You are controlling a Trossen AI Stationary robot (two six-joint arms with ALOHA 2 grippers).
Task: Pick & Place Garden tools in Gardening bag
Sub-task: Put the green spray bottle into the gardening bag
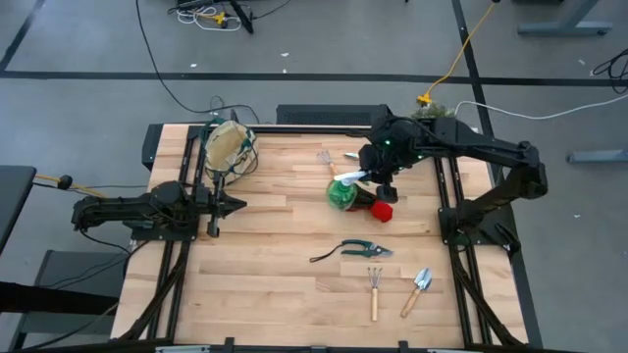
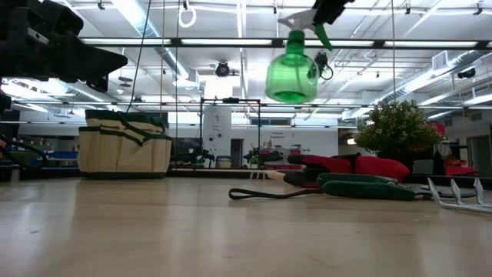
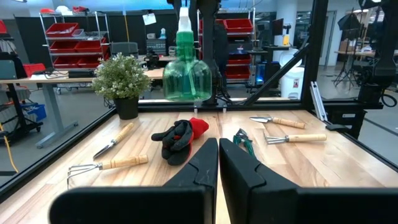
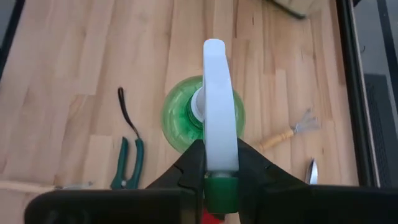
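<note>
A green spray bottle with a white spray head hangs high above the table's middle, with my right gripper shut on it. Under it lie black-and-red gloves. Pruning shears, a wooden-handled rake and a trowel lie flat nearer the front. The beige gardening bag stands on its base at the far left. My left gripper waits shut and level beside the bag, touching nothing. My right gripper pinches the white spray head between its two fingers, just by the green collar. The fingers slant down from above and lie along the head. The bottle hangs below them, roughly upright and lifted clear of the table.
A bushy potted plant stands at the far right edge. Another small wooden-handled tool lies near the far edge, between the bag and the right arm. Black frame rails run along both sides of the table.
</note>
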